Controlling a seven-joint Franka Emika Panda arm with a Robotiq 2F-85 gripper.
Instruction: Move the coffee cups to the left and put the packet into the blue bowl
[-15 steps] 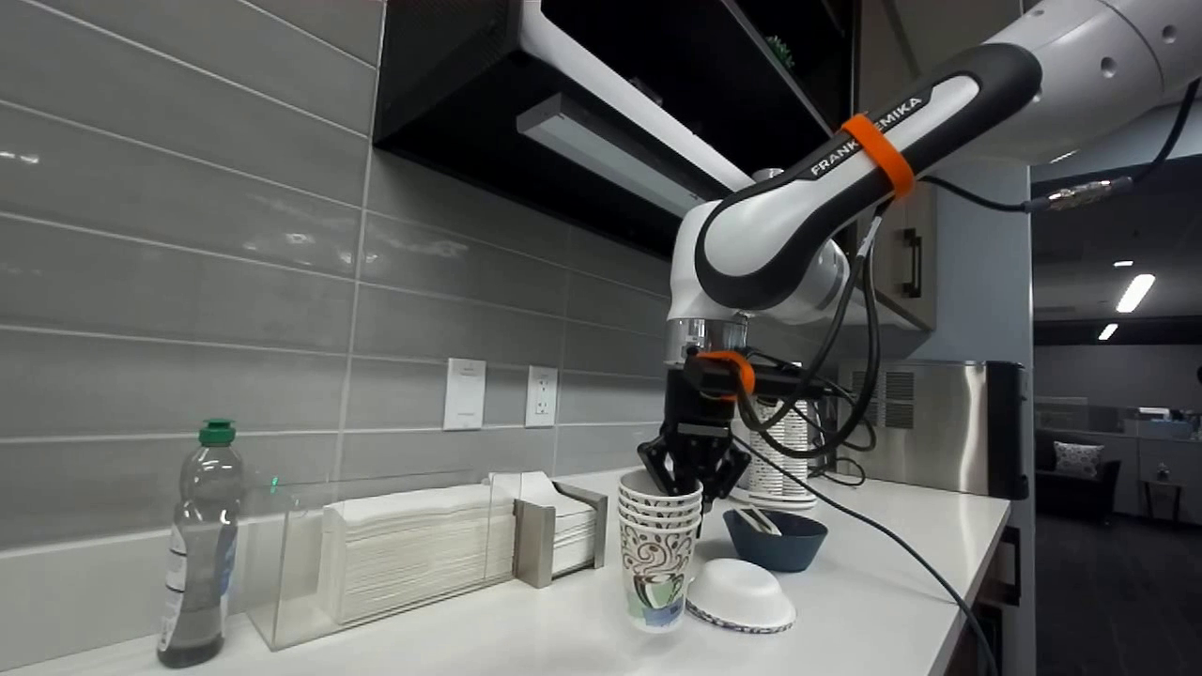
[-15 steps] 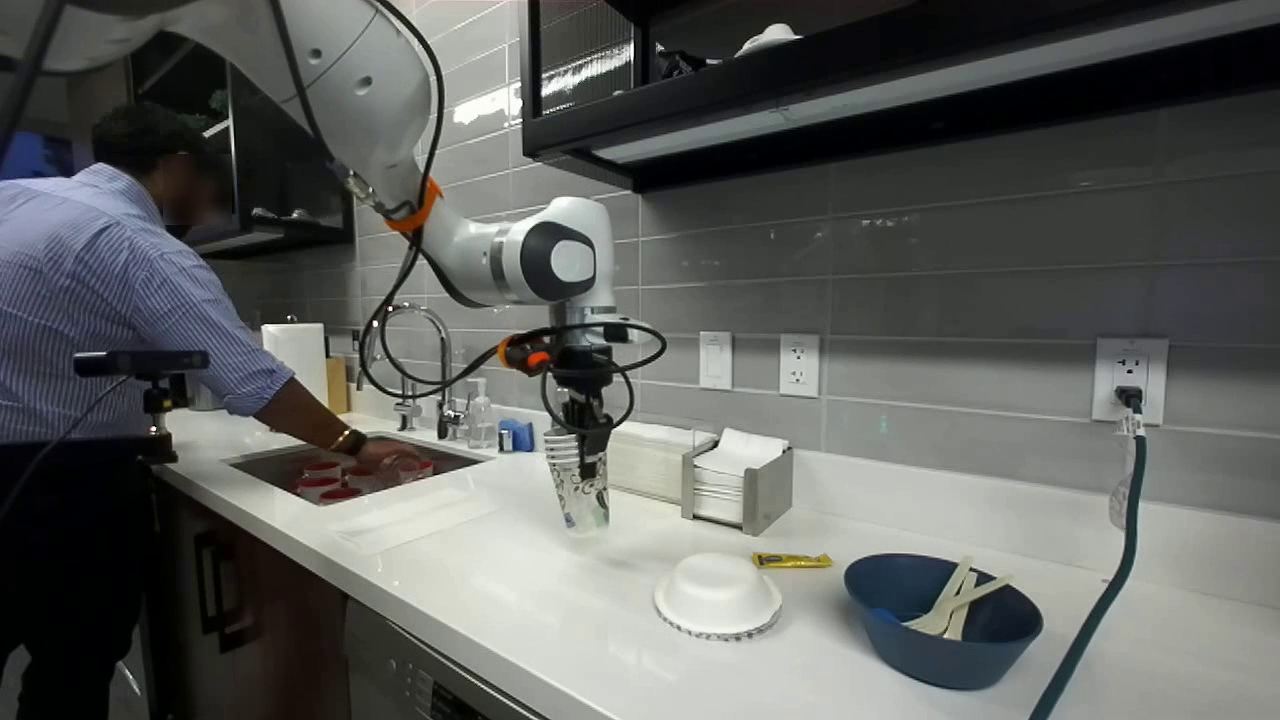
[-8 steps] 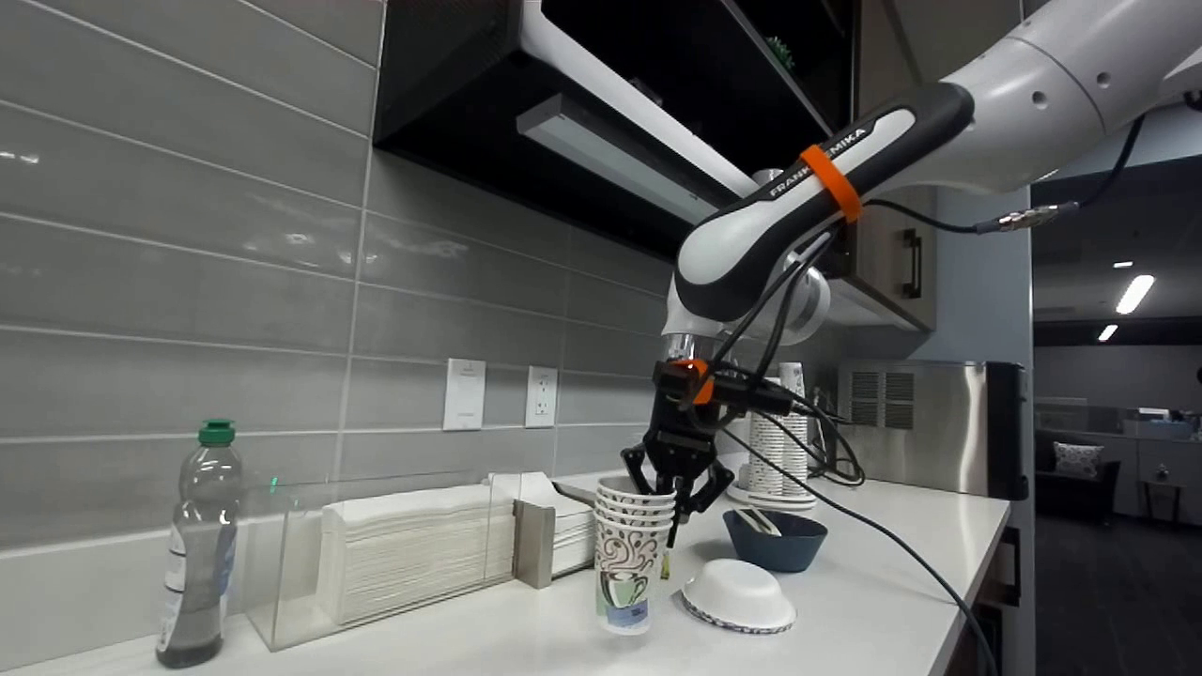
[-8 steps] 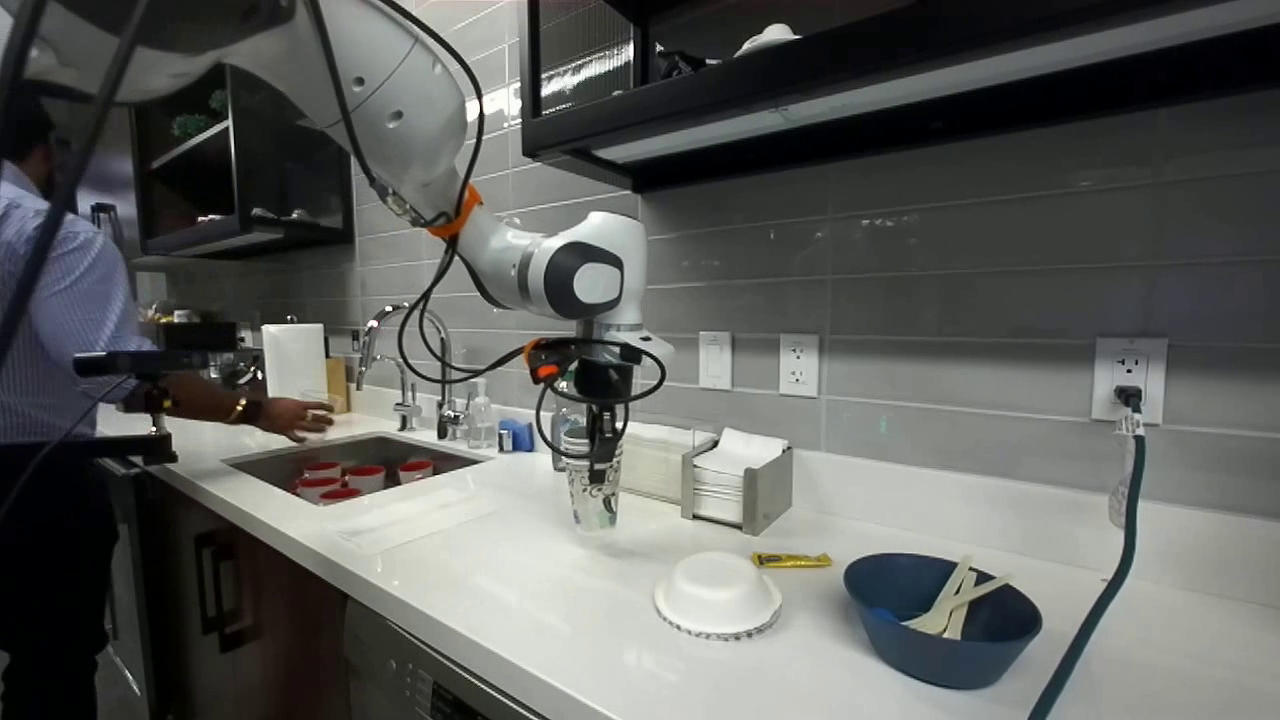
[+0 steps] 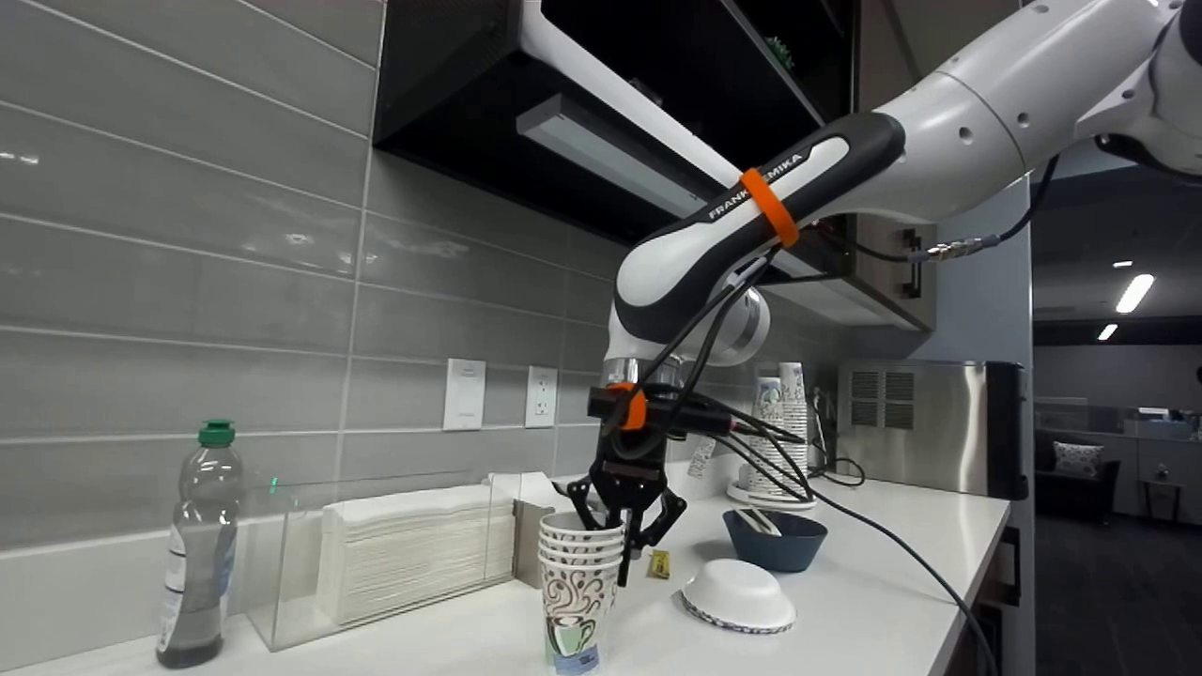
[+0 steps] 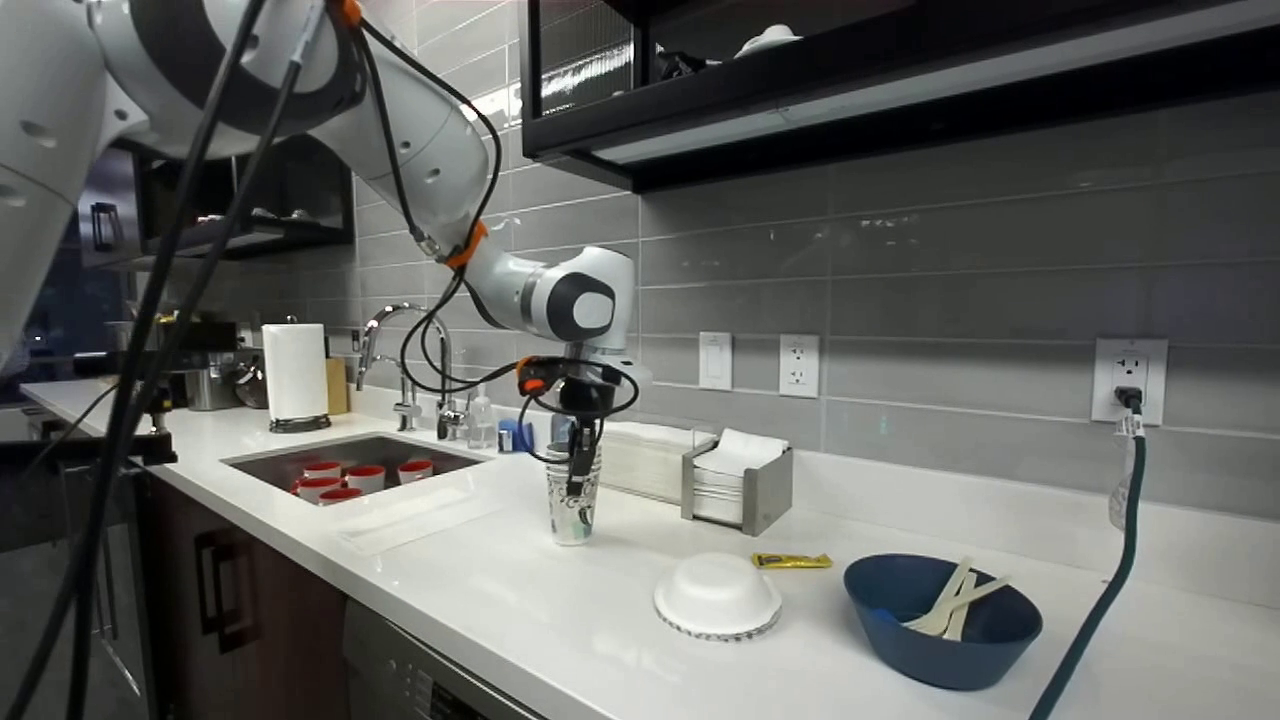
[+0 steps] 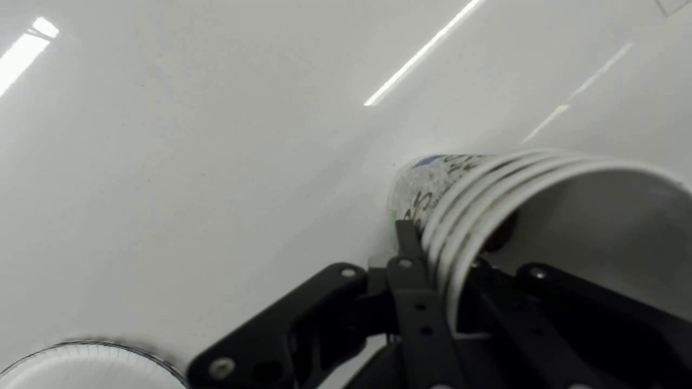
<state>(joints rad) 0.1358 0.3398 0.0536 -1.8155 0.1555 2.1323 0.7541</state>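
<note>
Gripping a short nested stack of white paper coffee cups (image 5: 575, 603) with brown swirls and a green-and-blue print, the black fingers (image 7: 424, 321) stand narrow: in the wrist view one lies inside the mouth of the stack, the other outside, with the stacked rims pinched between them. The stack is close to upright at the glossy white bench (image 6: 800, 660); whether its base bears on that surface cannot be told. A tiny, flat, yellow packet (image 6: 791, 561) with dark print lies on the bench between the grey tiled wall (image 6: 980, 280) and an upturned round white bowl (image 6: 718, 592) with a patterned rim, near the latter. A low, wide, dark blue bowl (image 6: 940, 658) sits apart from the packet and holds several pale utensils (image 6: 976, 594); it shows in both exterior views. On the wall side of the cups are a metal holder (image 6: 768, 492) with white paper napkins (image 6: 740, 452) and, next to it, a clear box (image 5: 296, 584) of folded white paper towels (image 5: 423, 554). A transparent bottle (image 5: 204, 556) with a green cap stands just beside that box. Farther off, red-and-white mugs (image 6: 366, 480) sit in a recessed metal sink (image 6: 452, 459), near an upright white paper-towel roll (image 6: 295, 370).
</note>
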